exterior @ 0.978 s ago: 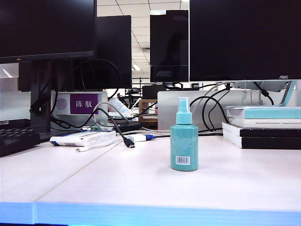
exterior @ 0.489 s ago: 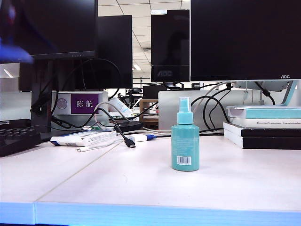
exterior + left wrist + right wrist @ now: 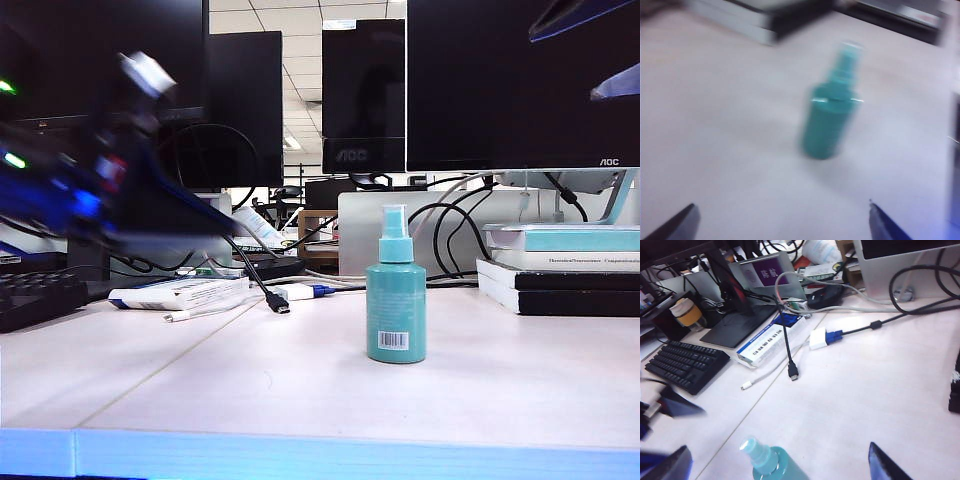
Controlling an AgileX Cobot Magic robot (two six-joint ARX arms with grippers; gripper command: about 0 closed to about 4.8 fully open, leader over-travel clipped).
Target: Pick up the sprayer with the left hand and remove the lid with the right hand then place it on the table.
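Sprayer [image 3: 395, 305]: a teal bottle standing upright and free on the white table [image 3: 300, 390], right of the table's middle in the exterior view, its barcode label facing the camera near the base. Lid [image 3: 392, 222]: a clear cap seated over the pale nozzle at the top of the bottle. Left hand [image 3: 150, 190]: a bulky black arm, heavily motion-blurred, with a blue glow and green lights, at the left of the exterior view above the clutter and well apart from the sprayer. In the left wrist view its 2 fingertips [image 3: 677, 225] stand far apart at the frame's corners, nothing between them, and the sprayer [image 3: 831, 115] is seen ahead of them, blurred, on bare table [image 3: 715, 125]. Right hand [image 3: 590, 50]: only 2 finger ends show, at the upper right corner of the exterior view, high above the table and in front of a dark monitor [image 3: 520, 85]. In the right wrist view its fingertips [image 3: 885, 465] are likewise spread wide and empty, with the sprayer's nozzle and shoulders [image 3: 767, 462] between and below them. Background items: a black keyboard [image 3: 682, 365], a flat blue-and-white box [image 3: 771, 339], a loose black cable [image 3: 789, 352] with its plug lying on the table, and a stack of books [image 3: 560, 270] behind and to the right of the sprayer.
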